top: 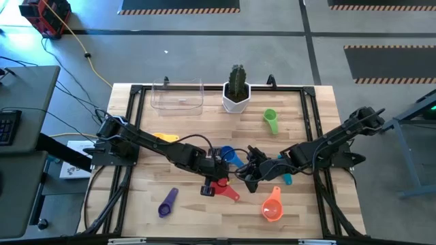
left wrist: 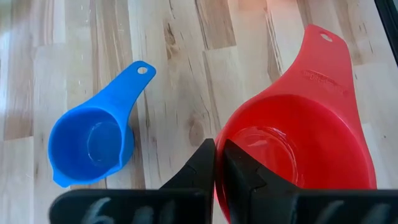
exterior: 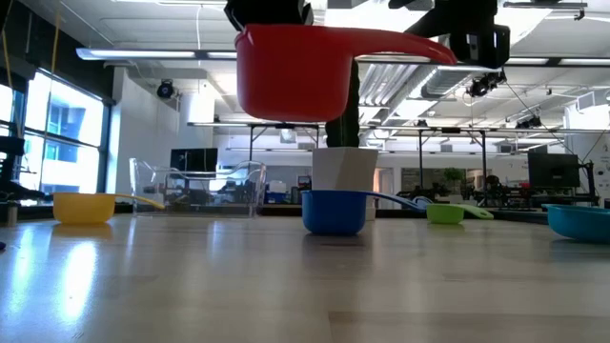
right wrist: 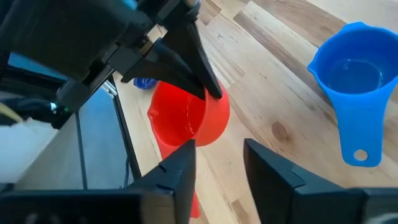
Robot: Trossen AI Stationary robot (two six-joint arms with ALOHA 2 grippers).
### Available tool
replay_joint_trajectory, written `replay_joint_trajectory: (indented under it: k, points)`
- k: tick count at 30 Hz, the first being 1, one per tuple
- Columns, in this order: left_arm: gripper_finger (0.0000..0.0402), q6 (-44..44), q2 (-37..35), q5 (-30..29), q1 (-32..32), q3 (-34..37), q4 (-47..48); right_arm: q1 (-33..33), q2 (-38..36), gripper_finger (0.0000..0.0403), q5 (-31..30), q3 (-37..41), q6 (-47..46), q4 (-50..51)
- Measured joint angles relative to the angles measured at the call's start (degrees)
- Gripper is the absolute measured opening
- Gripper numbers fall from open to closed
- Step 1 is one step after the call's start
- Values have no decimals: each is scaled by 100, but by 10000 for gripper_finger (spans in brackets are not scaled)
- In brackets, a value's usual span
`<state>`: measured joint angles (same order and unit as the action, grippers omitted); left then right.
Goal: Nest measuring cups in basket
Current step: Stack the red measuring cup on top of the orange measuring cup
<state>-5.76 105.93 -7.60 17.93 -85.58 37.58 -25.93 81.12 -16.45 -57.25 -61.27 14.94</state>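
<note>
The high view showed the wooden bench (top: 170, 173) with the clear basket (top: 177, 95) standing at its far edge, just beside a white pot with a cactus (top: 236, 92); nothing lay in the basket yet. The two dark arms reached in from either side and met near the middle of the bench. The left arm stretched low across the boards, its end effector (top: 216, 182) clenched on the rim of the red cup (top: 225, 188), one finger inside the bowl and one outside, and the low view showed that cup lifted clear of the bench with its handle sticking out sideways. The right arm bent in from the other side, its end effector (right wrist: 217, 158) released and empty, fingers apart and pointed at the red cup close by.

The other cups lay scattered: orange (top: 272, 206) near the front edge, green (top: 270, 120) toward the back, yellow (top: 165, 137) under the left arm, purple (top: 168, 202) at the front left, blue (top: 228, 155) just beyond the end effectors, and a teal one (top: 285, 178) mostly hidden under the right arm.

To my eye these were light, stiff plastic, smooth enough to slip, so a pinch over the rim or flat handle looked the safest hold, and nesting should go biggest cup first.
</note>
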Motion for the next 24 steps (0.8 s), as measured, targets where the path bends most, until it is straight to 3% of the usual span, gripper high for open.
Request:
replay_joint_trajectory:
  k: [7,24]
  points:
    - [8,-73,0,1,110,0,31,-16,0,160,112,0,-331,-213]
    - [8,-366,0,408,384,0,647,-341,-2,129,-310,0,-433,-2076]
